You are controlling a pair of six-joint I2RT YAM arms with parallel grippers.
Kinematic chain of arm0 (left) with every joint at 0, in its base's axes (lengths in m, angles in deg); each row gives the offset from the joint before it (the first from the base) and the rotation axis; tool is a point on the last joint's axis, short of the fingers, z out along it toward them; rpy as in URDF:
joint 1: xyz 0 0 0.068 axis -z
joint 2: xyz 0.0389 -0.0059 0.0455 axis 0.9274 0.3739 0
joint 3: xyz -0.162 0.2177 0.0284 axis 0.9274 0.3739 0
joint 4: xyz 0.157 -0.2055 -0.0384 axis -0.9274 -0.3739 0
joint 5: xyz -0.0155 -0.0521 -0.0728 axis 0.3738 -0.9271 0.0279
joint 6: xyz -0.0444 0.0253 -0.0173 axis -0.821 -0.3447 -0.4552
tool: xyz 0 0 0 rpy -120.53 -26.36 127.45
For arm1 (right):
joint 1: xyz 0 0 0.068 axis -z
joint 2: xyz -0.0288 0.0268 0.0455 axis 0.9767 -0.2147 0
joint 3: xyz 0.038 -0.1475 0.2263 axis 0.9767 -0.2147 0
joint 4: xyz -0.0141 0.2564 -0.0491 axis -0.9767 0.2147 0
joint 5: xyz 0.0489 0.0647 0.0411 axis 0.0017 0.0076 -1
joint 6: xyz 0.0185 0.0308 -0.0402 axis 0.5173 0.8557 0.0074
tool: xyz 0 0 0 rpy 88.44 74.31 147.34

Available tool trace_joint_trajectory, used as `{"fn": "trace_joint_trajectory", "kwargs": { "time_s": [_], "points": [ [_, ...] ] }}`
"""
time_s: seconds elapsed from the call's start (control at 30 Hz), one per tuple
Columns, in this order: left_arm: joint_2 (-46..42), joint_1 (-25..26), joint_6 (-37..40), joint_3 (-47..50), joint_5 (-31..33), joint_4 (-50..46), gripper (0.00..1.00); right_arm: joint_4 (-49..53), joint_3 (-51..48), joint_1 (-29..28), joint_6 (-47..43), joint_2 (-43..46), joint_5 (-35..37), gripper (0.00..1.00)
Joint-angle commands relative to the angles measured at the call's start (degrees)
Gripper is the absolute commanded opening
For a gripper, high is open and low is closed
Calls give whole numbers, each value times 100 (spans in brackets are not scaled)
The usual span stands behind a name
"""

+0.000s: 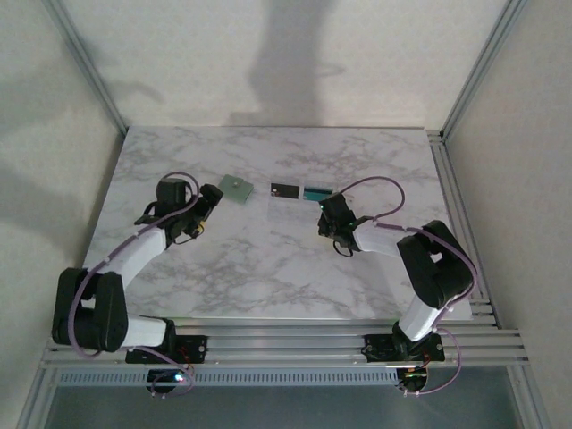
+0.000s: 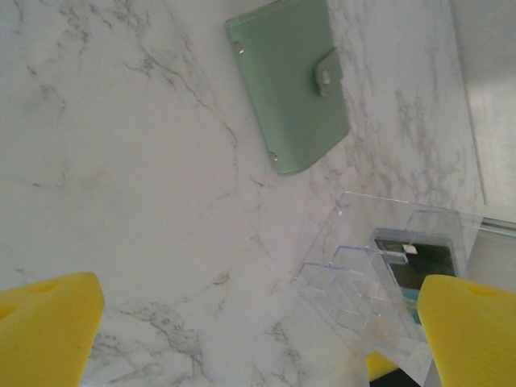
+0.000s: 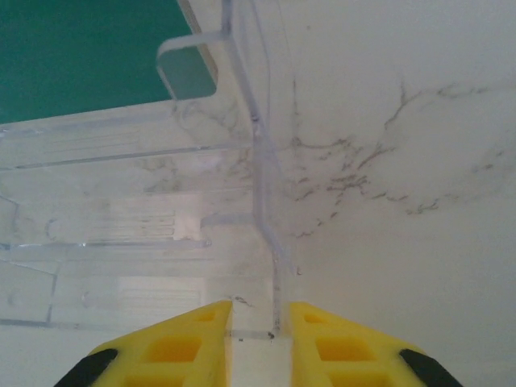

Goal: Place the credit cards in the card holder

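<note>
Step in hand: fetching a card; by my reading no card has been lifted yet.
Card holder: small grey-green folding wallet [image 2: 289,83] with a snap tab, snapped shut, flat on the white marbled counter [image 1: 250,268], just ahead of the left hand [image 1: 212,198].
Cards: a teal plastic card [image 3: 85,56] and a dark one [image 2: 419,266] sit in a clear acrylic tiered stand [image 3: 145,210], right of the wallet.
Left hand: yellow fingers [image 2: 44,330] spread wide, holding nothing.
Right hand [image 3: 260,339]: fingers narrow, straddling the stand's thin edge wall; whether they pinch it I cannot tell.
Next move: likely grip the stand's edge and shift the stand, and unsnap the wallet.
Room: open counter near the arms; the stand's walls crowd the cards.
</note>
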State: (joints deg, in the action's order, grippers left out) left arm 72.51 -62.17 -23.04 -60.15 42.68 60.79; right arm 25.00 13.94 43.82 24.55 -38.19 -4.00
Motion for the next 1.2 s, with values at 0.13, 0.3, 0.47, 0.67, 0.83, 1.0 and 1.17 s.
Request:
{"fn": "trace_joint_trajectory", "kwargs": {
  "time_s": [0.13,0.3,0.47,0.67,0.83,1.0,1.17],
  "points": [
    [739,362,-271,-462,125,464,100,487,59,175,801,110,744,20],
    [1211,527,-195,-760,171,570,100,1532,193,160,2210,307,1636,18],
    [1491,614,183,-1163,154,420,100,2156,356,-174,3589,259,2238,17],
    [1579,609,514,-1296,288,318,100,3670,1309,-736,5285,-342,2857,21],
    [1824,611,563,-1294,244,347,100,3662,1651,-980,5342,-653,2662,34],
    [1849,612,525,-1148,214,532,100,3238,1446,-1087,4872,-490,2305,50],
    [2109,615,600,-1293,103,651,100,3075,1123,-1114,3855,277,1964,67]
  ]
}}
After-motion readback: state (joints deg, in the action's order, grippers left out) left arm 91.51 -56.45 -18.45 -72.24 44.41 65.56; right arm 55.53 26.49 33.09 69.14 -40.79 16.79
